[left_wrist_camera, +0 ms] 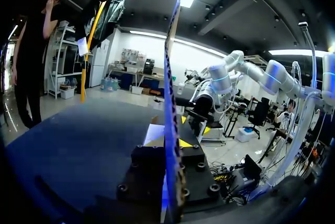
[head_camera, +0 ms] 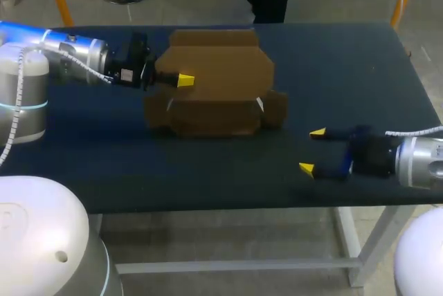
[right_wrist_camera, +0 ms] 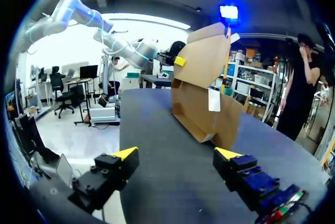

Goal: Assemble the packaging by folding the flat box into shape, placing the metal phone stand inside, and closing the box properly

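Observation:
A brown cardboard box (head_camera: pixel 214 81), partly folded with its flaps spread, stands at the middle back of the dark table (head_camera: pixel 346 75). My left gripper (head_camera: pixel 185 80) is shut on the box's upper left panel. In the left wrist view that panel shows edge-on (left_wrist_camera: pixel 170 77), rising between the fingers of the left gripper (left_wrist_camera: pixel 170 141). My right gripper (head_camera: pixel 311 149) hovers open near the front right, well apart from the box. In the right wrist view the box (right_wrist_camera: pixel 204 93) stands ahead of the right gripper (right_wrist_camera: pixel 176 154), and the left gripper (right_wrist_camera: pixel 179 60) pinches its top.
Bare dark tabletop (right_wrist_camera: pixel 167 130) lies between the right gripper and the box. The table's front edge (head_camera: pixel 228 202) runs close under the right arm.

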Controlling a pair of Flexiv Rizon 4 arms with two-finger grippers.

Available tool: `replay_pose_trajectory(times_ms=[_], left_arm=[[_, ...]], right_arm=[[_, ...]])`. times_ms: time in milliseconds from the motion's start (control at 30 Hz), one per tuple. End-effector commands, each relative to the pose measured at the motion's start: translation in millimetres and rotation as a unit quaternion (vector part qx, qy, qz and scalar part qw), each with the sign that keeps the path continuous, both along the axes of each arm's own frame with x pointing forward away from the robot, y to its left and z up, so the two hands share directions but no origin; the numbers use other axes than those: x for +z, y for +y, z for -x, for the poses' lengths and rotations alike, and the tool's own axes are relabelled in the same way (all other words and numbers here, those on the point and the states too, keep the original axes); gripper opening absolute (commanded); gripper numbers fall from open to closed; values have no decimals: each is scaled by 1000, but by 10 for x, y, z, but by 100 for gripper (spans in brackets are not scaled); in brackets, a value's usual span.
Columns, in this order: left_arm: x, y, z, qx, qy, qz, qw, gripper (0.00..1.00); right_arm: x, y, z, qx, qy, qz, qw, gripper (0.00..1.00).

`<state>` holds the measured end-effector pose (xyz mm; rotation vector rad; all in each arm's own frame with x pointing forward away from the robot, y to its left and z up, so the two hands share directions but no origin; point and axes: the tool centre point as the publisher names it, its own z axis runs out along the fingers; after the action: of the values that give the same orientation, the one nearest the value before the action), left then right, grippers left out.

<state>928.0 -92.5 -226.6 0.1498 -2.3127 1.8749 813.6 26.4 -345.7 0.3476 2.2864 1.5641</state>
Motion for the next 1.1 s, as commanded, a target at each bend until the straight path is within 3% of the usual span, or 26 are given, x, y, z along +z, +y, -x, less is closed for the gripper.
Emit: replay_pose_trajectory(times_ms=[33,400,1100], left_arm=[[-12,3,3,-1,0,-1,1000,0],[-12,3,3,-1,0,-1,1000,0],[-12,3,3,-1,0,-1,1000,0]], right_arm=[[14,-159,-49,9,-7,-10,1000,100],[-39,-265,-435,9,-4,-25,1000,100],[-134,-67,-1124,34,-3,-33,999,100]])
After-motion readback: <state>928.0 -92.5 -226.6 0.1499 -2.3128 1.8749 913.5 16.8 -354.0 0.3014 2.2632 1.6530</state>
